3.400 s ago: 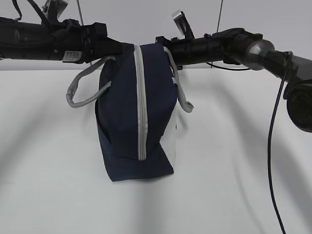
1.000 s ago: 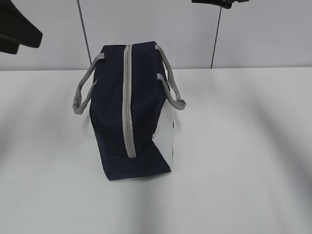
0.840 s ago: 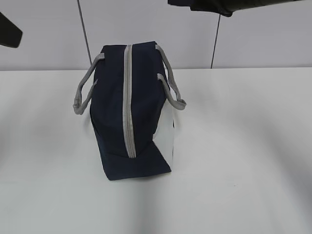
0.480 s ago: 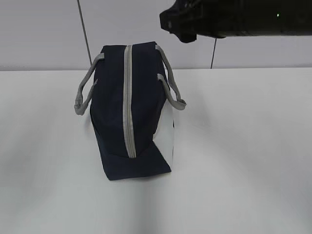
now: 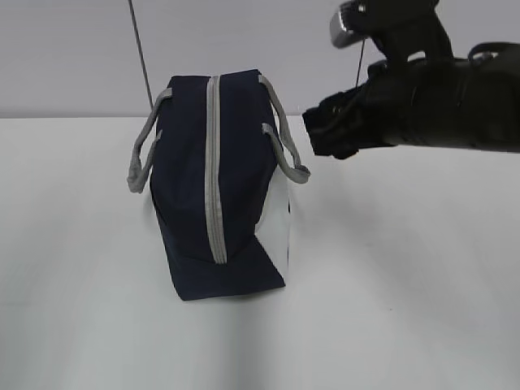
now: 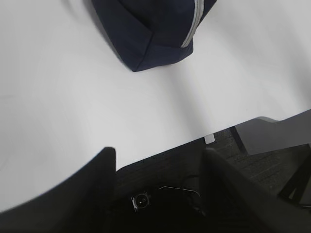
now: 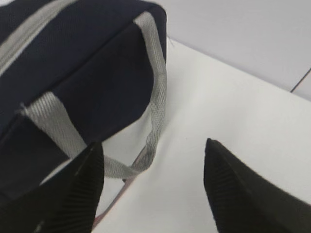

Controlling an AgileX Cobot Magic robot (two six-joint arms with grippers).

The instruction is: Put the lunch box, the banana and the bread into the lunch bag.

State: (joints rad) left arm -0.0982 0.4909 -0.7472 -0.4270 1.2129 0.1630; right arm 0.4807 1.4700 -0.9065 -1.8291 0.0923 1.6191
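The navy lunch bag (image 5: 213,183) stands on the white table with its grey zipper (image 5: 214,162) shut and its grey handles hanging at both sides. My right gripper (image 5: 323,132) hangs open and empty just right of the bag's right handle (image 5: 284,146), not touching it. In the right wrist view the handle (image 7: 156,97) lies ahead of the open gripper (image 7: 151,150). My left gripper (image 6: 159,155) is open and empty over the table's front edge, with the bag's end (image 6: 146,29) far ahead. The lunch box, banana and bread are out of view.
The white table (image 5: 390,268) runs back to a grey wall with a thin vertical line (image 5: 140,53). In the left wrist view the table's front edge (image 6: 194,138) drops to dark floor, with a table leg (image 6: 272,133) at the right.
My right arm has come down from the top edge to beside the bag's right handle. The left arm has left the exterior view. The bag has stayed put over the last second.
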